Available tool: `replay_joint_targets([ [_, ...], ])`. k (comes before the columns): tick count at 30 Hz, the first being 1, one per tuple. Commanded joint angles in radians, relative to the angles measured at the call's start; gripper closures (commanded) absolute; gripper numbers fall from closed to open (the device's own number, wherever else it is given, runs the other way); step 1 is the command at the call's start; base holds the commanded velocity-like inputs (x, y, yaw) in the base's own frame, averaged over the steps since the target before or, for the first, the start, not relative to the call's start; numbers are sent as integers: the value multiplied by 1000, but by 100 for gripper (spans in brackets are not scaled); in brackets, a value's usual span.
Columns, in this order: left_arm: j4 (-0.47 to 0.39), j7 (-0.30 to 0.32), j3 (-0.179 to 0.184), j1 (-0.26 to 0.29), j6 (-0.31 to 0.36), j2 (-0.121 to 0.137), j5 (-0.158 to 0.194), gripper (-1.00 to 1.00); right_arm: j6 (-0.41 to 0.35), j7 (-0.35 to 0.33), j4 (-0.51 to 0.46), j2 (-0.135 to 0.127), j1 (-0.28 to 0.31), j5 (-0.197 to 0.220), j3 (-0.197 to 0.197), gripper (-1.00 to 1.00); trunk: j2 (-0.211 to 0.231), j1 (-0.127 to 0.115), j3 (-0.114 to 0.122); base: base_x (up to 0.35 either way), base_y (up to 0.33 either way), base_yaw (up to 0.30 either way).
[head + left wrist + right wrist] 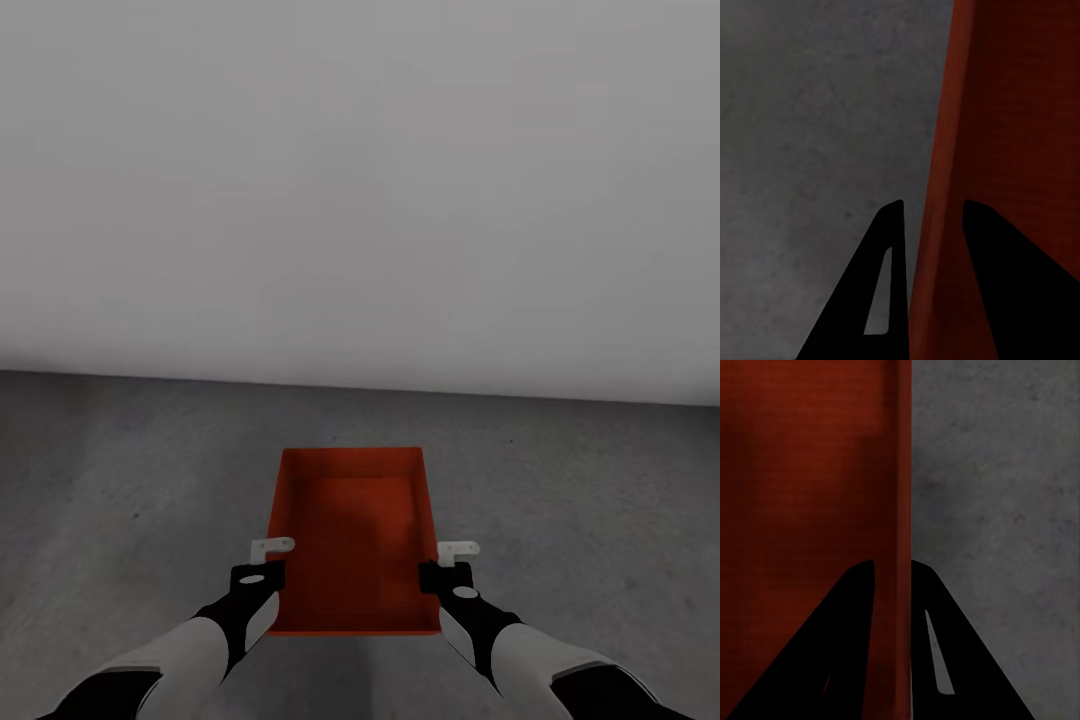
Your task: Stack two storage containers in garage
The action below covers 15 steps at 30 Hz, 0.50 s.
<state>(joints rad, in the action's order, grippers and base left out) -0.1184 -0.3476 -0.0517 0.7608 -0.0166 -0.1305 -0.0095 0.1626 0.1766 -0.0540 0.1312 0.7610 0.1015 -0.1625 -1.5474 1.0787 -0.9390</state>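
Note:
One orange-red open-top storage container (pixel 350 540) sits low over the dark grey garage floor (pixel 120 480), straight ahead of me; whether it rests on the floor I cannot tell. My left gripper (pixel 272 548) straddles its left side wall and is shut on it. In the left wrist view the red wall (pixel 1005 112) runs between the two black fingers of that gripper (pixel 932 206). My right gripper (pixel 458 550) is shut on the right side wall. The right wrist view has the wall (pixel 802 472) pinched tight in the gripper (pixel 892 562).
A plain pale grey wall (pixel 360 180) stands a short way beyond the container. Mottled concrete (pixel 810 112) stretches to both sides of the bin, and it also lies beside the right wall (pixel 1005 472).

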Motion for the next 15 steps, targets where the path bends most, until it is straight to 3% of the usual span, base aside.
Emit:
replay_joint_targets([
  [1, 3, -5, -10, 0, -2, 32, 8, 100, 23, 23, -24, -13, 1, 6, 61, 100, -8, 4, -4, 0, 0, 0],
  [6, 3, -5, -10, 0, -2, 32, 8, 100, 23, 23, -23, -13, 1, 6, 61, 100, -43, 23, -20, 0, 0, -30],
  [15, 2, -5, -10, 0, -2, 32, 8, 100, 23, 24, -23, -12, 1, 6, 61, 100, -106, 58, -48, 0, 0, -158],
])
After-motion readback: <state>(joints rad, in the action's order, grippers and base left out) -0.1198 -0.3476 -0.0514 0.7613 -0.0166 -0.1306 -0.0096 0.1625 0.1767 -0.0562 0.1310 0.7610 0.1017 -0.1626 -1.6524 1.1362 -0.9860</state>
